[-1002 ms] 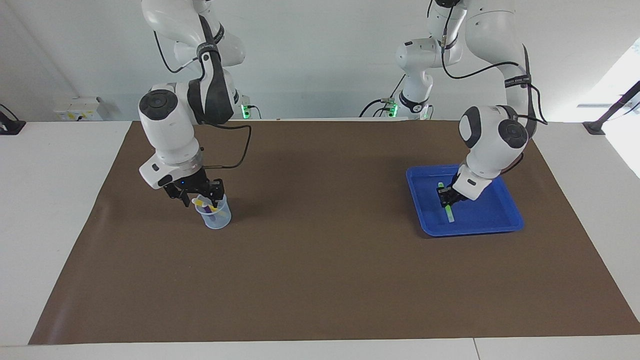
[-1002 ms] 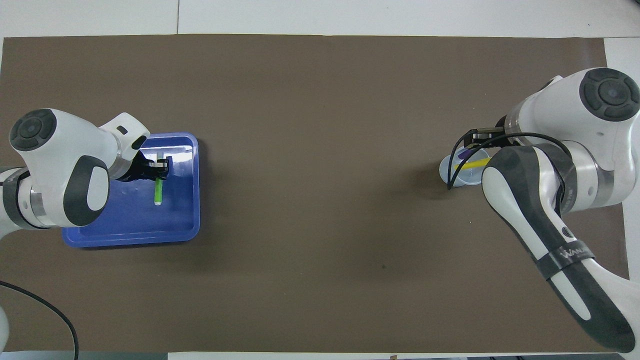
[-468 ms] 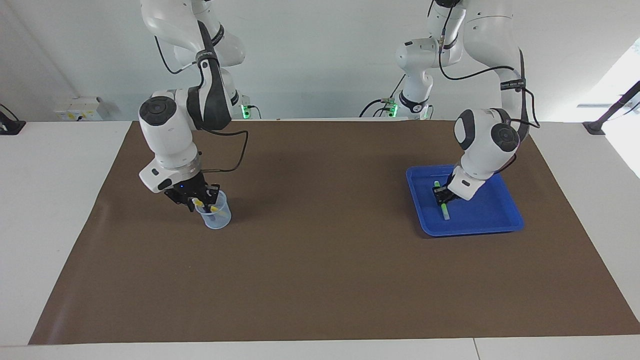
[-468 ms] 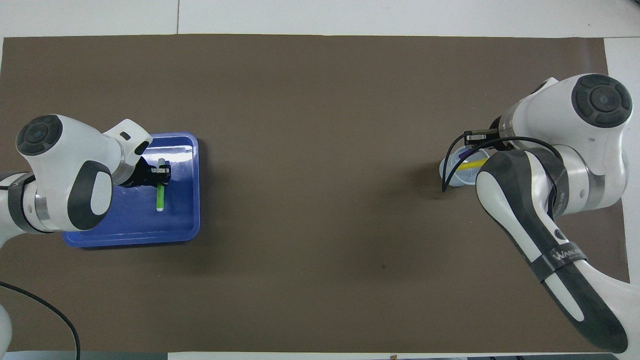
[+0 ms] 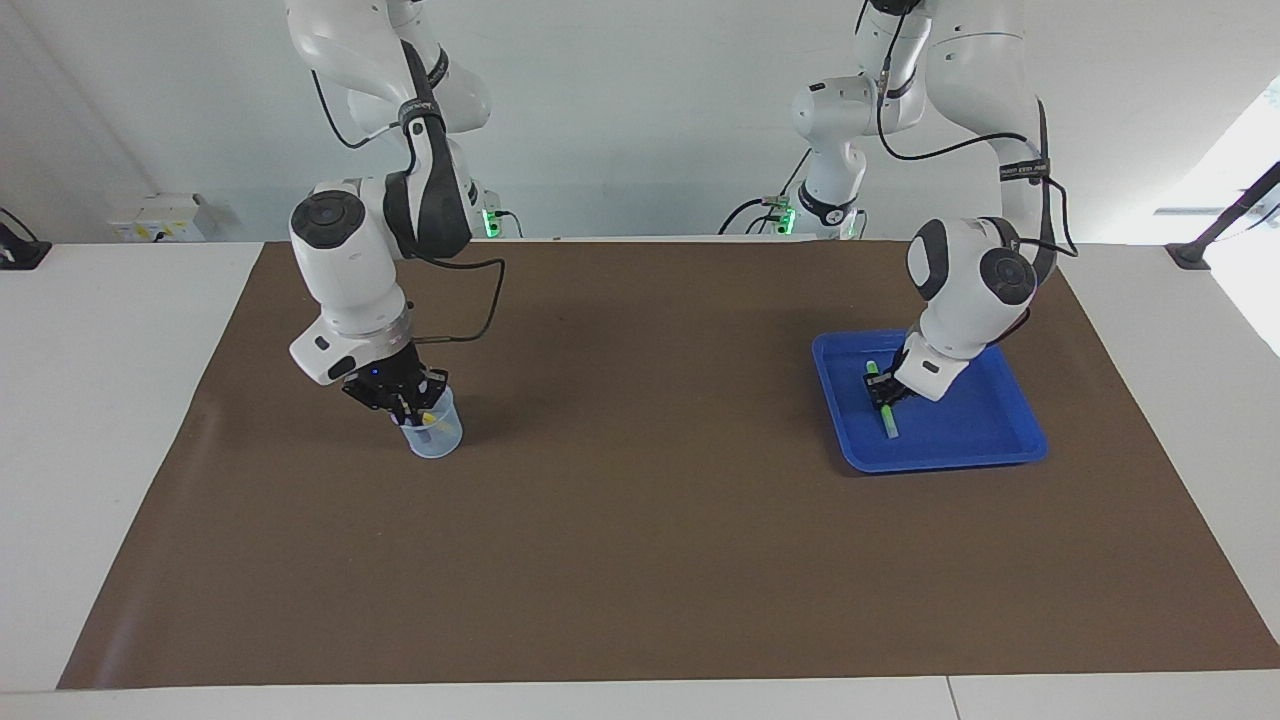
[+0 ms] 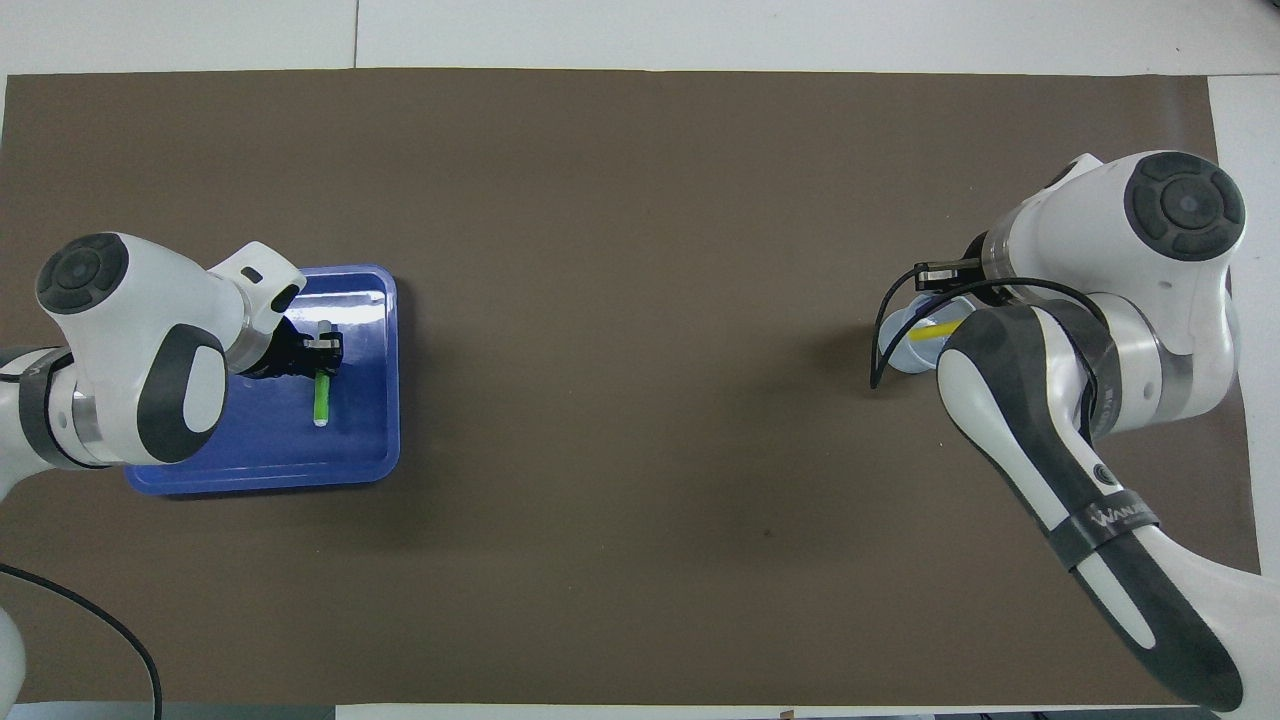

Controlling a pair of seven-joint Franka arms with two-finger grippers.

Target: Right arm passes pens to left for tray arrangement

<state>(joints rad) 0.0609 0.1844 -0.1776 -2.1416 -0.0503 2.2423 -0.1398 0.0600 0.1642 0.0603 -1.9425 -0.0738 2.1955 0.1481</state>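
While our right gripper (image 5: pixel 408 402) was clenched at the mouth of the small translucent pale-blue cup (image 5: pixel 432 436) holding the slim yellow pen (image 6: pixel 935 331), our left gripper (image 5: pixel 884 392) sat low in the shallow square blue plastic tray (image 5: pixel 1005 440), at the slim green pen (image 5: pixel 886 418); we could not tell its grip.

— How many pens do you count?
— You have one green pen (image 5: pixel 884 403) lying in the tray, and in the cup a yellow pen (image 6: pixel 932 331) shows, plus a bit of a purple pen (image 5: pixel 426 434) low inside; so three.
— Trays and cups?
— One blue tray (image 5: pixel 1000 442), at about three o'clock on the mat in the facing view. One clear cup (image 5: pixel 433 438), at about nine o'clock.
— Mats?
— One brown mat (image 5: pixel 640 560).
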